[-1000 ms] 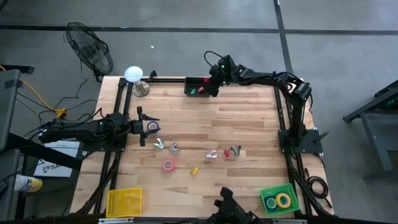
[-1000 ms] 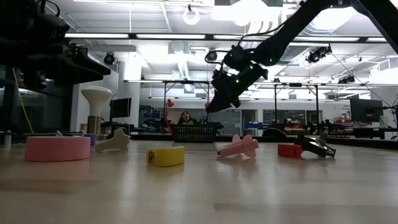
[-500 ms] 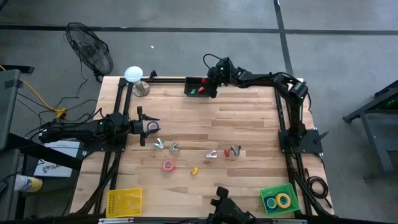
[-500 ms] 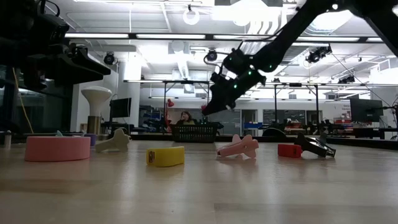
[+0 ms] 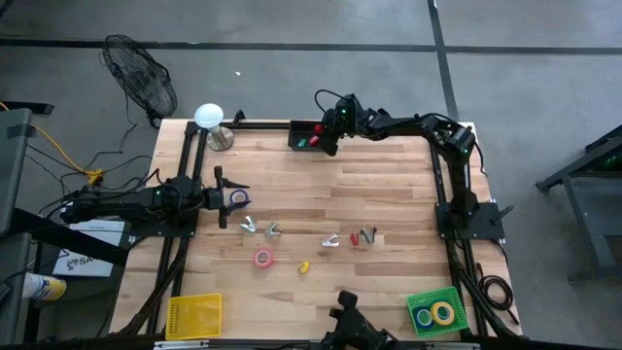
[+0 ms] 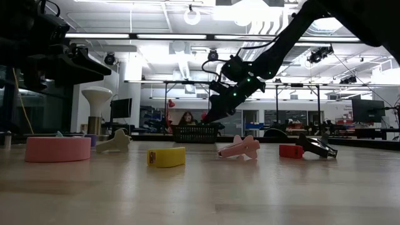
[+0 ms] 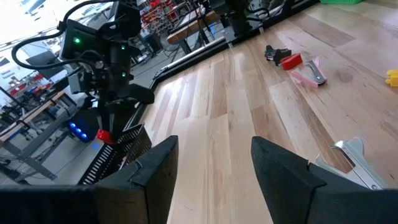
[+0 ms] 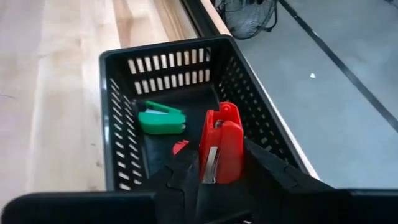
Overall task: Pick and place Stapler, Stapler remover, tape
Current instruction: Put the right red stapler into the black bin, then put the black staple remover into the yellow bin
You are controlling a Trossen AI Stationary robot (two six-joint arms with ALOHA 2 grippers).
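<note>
My right gripper (image 5: 327,129) is at the table's far edge, over the black basket (image 5: 294,134), shut on a red stapler (image 8: 221,144). A green stapler (image 8: 160,120) and a small red piece (image 8: 180,147) lie on the basket floor. My left gripper (image 5: 229,195) waits open at the table's left side, with a purplish-blue tape roll (image 5: 240,197) by its fingertips. A pink tape roll (image 5: 262,258), a yellow piece (image 5: 303,266), a pink stapler remover (image 5: 332,240) and a red-and-black one (image 5: 363,235) lie flat mid-table. My right gripper pinches the red stapler between its two fingers at the stapler's lower end (image 8: 214,173). The stapler runs along the fingers and sticks out past their tips. It is lifted clear, slanting down over the inside of the black basket (image 8: 161,46).
Two silver claw-like pieces (image 5: 248,226) (image 5: 272,230) lie near the left gripper. A yellow basket (image 5: 193,316) stands at the near left corner. A green basket (image 5: 455,297) holding a yellow and a blue tape roll stands at the near right. A white lamp (image 5: 209,119) is at the far left corner.
My right gripper, still shut on the red stapler, has moved a little toward the table's left edge and come down toward the black basket. Nothing else has moved.
</note>
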